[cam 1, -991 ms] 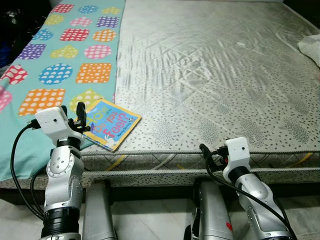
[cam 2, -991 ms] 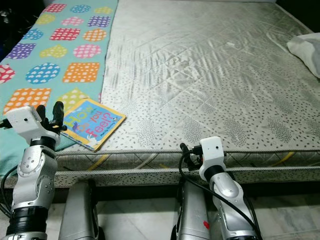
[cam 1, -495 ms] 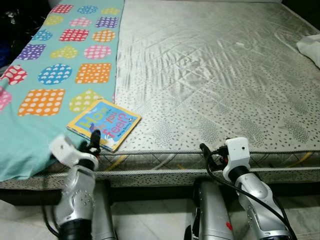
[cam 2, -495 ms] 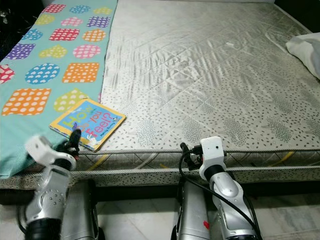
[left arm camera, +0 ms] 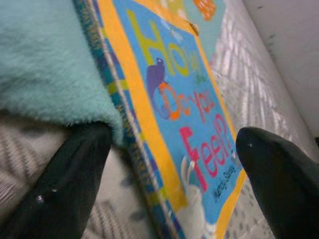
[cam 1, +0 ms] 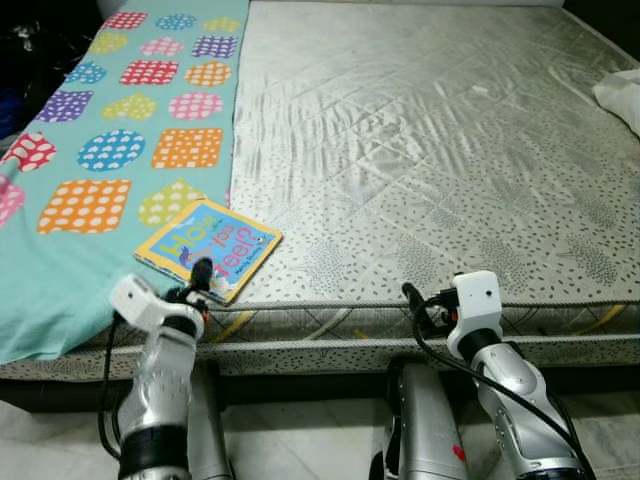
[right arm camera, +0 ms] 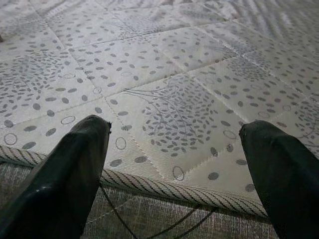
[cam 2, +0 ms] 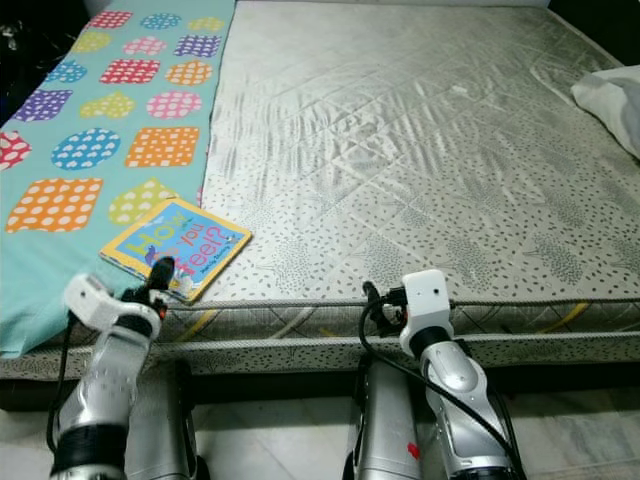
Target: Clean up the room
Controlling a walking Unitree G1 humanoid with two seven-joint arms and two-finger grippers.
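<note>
A children's picture book [cam 1: 208, 248] lies flat at the near edge of the bed's grey patterned mattress [cam 1: 420, 150], partly overlapping a teal blanket with coloured patches [cam 1: 90, 170]. The left gripper [left arm camera: 172, 164], fingers spread, sits at the book's near corner without grasping it. The right gripper [right arm camera: 174, 164], fingers spread and empty, hovers at the mattress edge. A white cloth [cam 1: 622, 95] lies at far right.

The left gripper [cam 1: 198, 278] has dropped to the book's [cam 1: 208, 247] near edge.
</note>
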